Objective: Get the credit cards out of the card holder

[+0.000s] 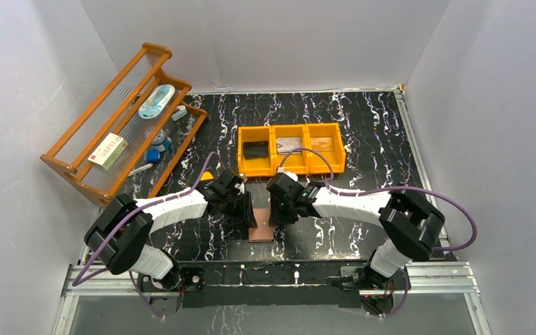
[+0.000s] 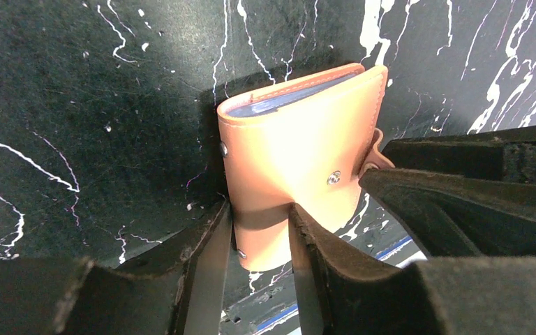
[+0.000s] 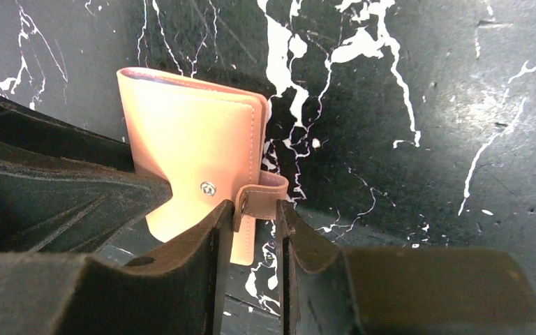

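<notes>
The salmon-pink card holder [image 1: 261, 225] [image 2: 296, 150] [image 3: 188, 150] lies folded shut on the black marbled table between both arms. My left gripper [image 1: 246, 215] [image 2: 259, 227] is opening on its near corner, with a finger on each side of the leather. My right gripper [image 1: 274, 213] [image 3: 251, 213] is part open around the snap tab [image 3: 264, 197], which stands off its stud [image 3: 208, 187]. A bluish edge [image 2: 279, 105] shows in the holder's mouth; I cannot tell lining from card. Flat credit cards [image 1: 289, 144] lie in the orange tray [image 1: 290, 171].
The three-compartment orange tray sits just beyond the grippers, with a dark item [image 1: 256, 149] in its left bin. A wooden rack [image 1: 77, 167] with small items leans at the back left. A small yellow piece [image 1: 208, 176] lies by the left arm. White walls enclose the table.
</notes>
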